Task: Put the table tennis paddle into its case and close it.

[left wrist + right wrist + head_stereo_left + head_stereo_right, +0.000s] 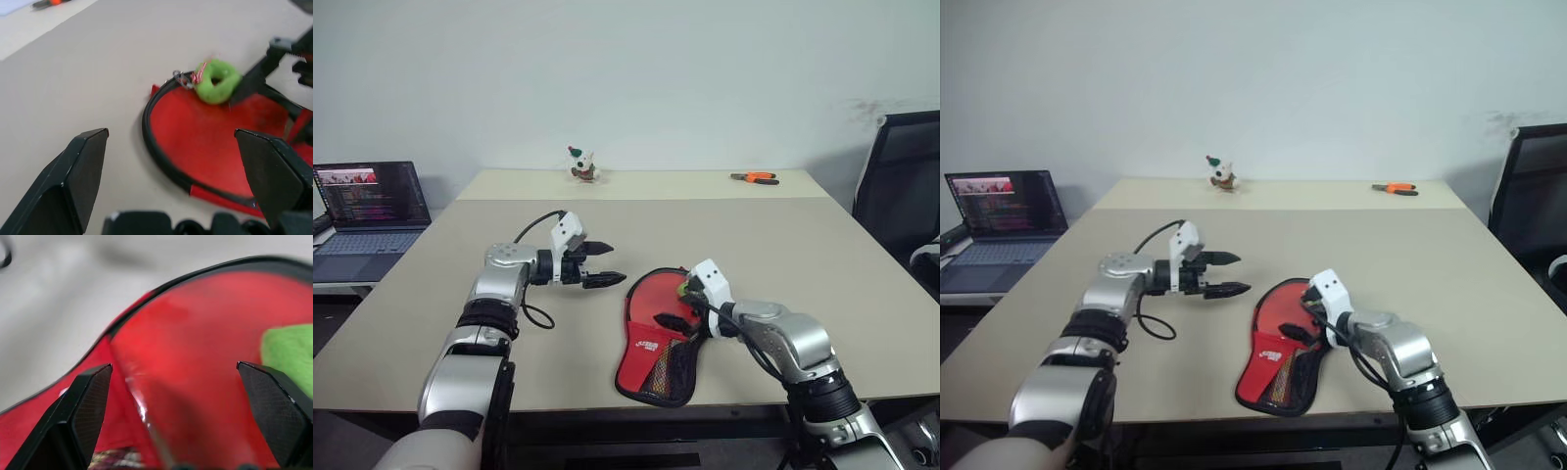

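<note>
Nearest the worktop's (724, 220) front edge lies the case (658, 364), a black-rimmed pouch with its mesh pocket and red logo panel toward the robot and its rounded end pointing away. The red cover of the case shows at that rounded end, the black zipper rim curving around it; the table tennis paddle cannot be made out. The right end effector (675, 305) hangs just over the case's red cover, its two black fingers spread wide and holding nothing. A small green ring-shaped object (216, 82) with a red-and-white cord sits at the case's far rim, close beside the right end effector. To the left of the case, apart from it, the left end effector (604, 264) points level toward the rim, fingers likewise parted and empty above bare worktop. Farther back, a small toy figure (582, 164) stands near the far edge, and orange-handled pliers (755, 177) lie at the far right. An open laptop (367, 211) sits on a separate surface to the left; a black office chair (901, 181) stands on the right.
</note>
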{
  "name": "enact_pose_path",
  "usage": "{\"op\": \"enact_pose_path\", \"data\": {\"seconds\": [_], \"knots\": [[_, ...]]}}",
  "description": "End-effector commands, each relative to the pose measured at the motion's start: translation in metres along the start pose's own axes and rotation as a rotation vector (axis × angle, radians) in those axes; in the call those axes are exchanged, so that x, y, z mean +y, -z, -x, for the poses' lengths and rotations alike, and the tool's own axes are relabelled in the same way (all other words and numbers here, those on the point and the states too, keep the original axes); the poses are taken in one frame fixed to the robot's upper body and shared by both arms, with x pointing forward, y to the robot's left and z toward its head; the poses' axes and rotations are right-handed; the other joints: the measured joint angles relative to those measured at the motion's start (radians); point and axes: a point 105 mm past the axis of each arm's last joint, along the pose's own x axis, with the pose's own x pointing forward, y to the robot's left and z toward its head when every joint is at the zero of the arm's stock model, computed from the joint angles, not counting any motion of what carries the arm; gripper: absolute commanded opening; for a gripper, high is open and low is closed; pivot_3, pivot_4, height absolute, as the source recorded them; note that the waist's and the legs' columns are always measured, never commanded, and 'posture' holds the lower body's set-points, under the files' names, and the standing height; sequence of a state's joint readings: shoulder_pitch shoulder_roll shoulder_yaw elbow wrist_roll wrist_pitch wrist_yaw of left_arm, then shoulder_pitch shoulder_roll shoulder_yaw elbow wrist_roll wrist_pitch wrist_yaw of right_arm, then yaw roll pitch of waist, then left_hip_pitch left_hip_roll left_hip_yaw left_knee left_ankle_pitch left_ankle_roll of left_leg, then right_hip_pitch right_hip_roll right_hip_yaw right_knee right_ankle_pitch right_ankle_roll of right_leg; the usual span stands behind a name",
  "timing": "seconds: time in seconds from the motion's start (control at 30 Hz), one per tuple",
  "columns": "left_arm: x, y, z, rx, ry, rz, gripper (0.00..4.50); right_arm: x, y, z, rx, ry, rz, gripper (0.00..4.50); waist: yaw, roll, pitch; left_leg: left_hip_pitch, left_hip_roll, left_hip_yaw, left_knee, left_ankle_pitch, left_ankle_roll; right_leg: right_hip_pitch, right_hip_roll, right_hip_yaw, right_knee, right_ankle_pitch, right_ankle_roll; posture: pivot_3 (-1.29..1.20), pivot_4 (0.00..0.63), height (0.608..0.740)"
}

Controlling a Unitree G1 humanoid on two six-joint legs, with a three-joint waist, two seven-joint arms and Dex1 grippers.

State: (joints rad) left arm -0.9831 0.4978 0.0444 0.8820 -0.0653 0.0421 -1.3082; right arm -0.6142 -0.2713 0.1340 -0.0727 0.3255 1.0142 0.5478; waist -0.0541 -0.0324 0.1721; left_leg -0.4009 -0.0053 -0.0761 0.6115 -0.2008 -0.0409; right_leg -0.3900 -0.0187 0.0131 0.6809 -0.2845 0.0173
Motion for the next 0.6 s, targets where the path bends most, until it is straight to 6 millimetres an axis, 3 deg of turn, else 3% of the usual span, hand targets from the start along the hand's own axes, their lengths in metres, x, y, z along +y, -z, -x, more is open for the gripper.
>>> {"op": "enact_pose_path", "data": {"seconds": [0.03, 0.37, 0.6], "knots": [[0.000, -0.017, 0.011, -0.061, -0.032, -0.020, 4.48, 0.016, -0.025, 0.016, -0.068, -0.103, 0.004, 4.50, 0.001, 0.000, 0.000, -0.001, 0.000, -0.001, 0.000, 0.000, 0.000, 0.000, 0.000, 0.000, 0.000, 0.000, -0.002, 0.00, 0.150, 0.740], [-0.014, -0.007, 0.027, -0.069, -0.094, 0.053, 4.48, -0.036, -0.013, 0.014, -0.056, 0.149, 0.068, 4.50, 0.002, 0.001, 0.001, 0.000, -0.001, -0.001, -0.001, 0.000, 0.001, 0.000, -0.001, 0.001, 0.000, -0.001, -0.002, 0.00, 0.150, 0.740], [-0.023, -0.014, 0.030, -0.089, -0.079, 0.072, 4.48, -0.044, -0.015, 0.039, -0.068, 0.106, 0.007, 4.50, 0.007, 0.001, 0.002, 0.000, -0.001, -0.001, -0.001, -0.001, 0.001, 0.000, -0.001, 0.001, -0.001, 0.000, -0.003, 0.00, 0.150, 0.740]]}}
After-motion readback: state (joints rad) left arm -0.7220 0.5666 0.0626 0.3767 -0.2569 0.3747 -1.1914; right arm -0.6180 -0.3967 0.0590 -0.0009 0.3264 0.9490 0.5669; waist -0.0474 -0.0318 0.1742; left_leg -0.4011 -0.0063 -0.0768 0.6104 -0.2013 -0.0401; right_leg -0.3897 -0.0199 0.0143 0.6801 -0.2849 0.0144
